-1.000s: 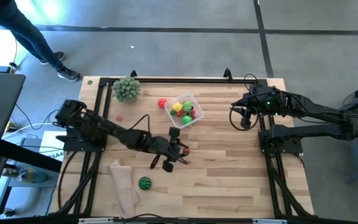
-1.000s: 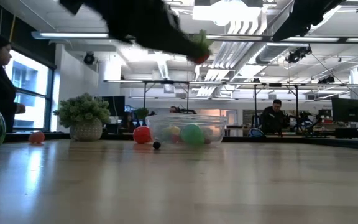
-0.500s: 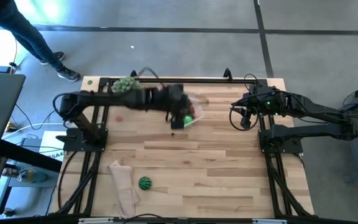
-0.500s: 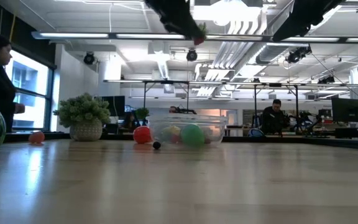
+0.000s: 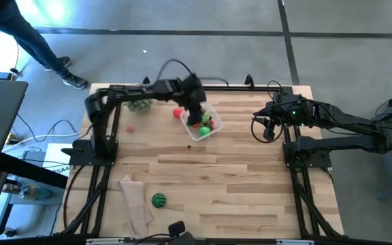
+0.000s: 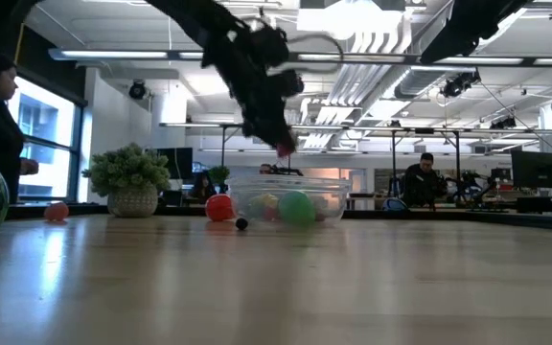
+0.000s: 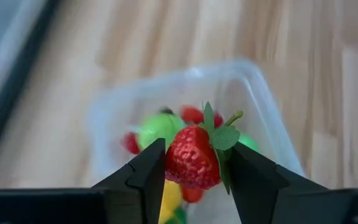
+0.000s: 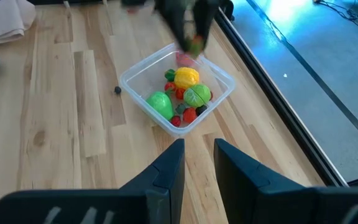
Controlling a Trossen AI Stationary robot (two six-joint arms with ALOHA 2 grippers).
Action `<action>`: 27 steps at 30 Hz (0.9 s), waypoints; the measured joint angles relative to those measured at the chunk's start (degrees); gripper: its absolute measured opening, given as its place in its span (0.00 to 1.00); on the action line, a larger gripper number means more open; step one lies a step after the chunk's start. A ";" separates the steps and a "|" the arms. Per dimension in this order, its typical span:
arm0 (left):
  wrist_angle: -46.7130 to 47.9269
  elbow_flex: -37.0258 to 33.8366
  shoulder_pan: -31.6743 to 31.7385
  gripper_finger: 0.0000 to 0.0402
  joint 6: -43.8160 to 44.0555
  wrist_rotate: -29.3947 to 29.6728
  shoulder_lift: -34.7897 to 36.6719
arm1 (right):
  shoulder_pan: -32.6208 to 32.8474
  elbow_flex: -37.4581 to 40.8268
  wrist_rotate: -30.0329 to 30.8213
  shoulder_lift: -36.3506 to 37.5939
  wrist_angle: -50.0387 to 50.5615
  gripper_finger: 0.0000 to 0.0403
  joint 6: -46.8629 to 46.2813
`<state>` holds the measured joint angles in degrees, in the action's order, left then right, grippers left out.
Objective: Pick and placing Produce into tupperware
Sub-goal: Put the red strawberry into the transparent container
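My left gripper (image 5: 195, 116) hangs over the clear square tupperware (image 5: 216, 129), shut on a red strawberry (image 7: 192, 157). The tupperware (image 8: 225, 79) holds yellow, green and red produce. A red fruit (image 5: 177, 113) lies just left of it. A tiny dark berry (image 8: 117, 89) lies on the table on its near side. A small red piece (image 5: 130, 128) lies farther left. The striped green watermelon ball (image 5: 158, 200) rests near the front edge. My right gripper (image 5: 265, 132) waits open and empty at the table's right side. My left gripper pinches the strawberry's red side and leaf-cap side between its two fingers. The fingers point down from above. The strawberry is lifted clear above the tupperware's open top, and its green leaf cap (image 7: 221, 135) sticks out beyond the fingers.
A pale-green leafy ball (image 5: 139, 104) stands at the far left, partly behind my left arm. A beige cloth (image 5: 135, 203) lies beside the watermelon ball. A person's legs (image 5: 36, 37) show on the floor beyond the table's far left corner.
My left gripper has carried the strawberry from the middle of the table toward the far edge. It rose on the way, then came down over the tupperware, and has stayed shut on the strawberry.
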<state>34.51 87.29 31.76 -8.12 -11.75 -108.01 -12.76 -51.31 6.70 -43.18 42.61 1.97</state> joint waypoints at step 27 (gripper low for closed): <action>10.13 0.00 -4.61 0.35 -6.53 2.71 -8.34 | 0.01 -0.02 0.02 0.02 0.00 0.19 -0.02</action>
<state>44.64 87.29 27.16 -14.65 -9.04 -116.36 -12.75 -51.33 6.72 -43.16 42.61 1.96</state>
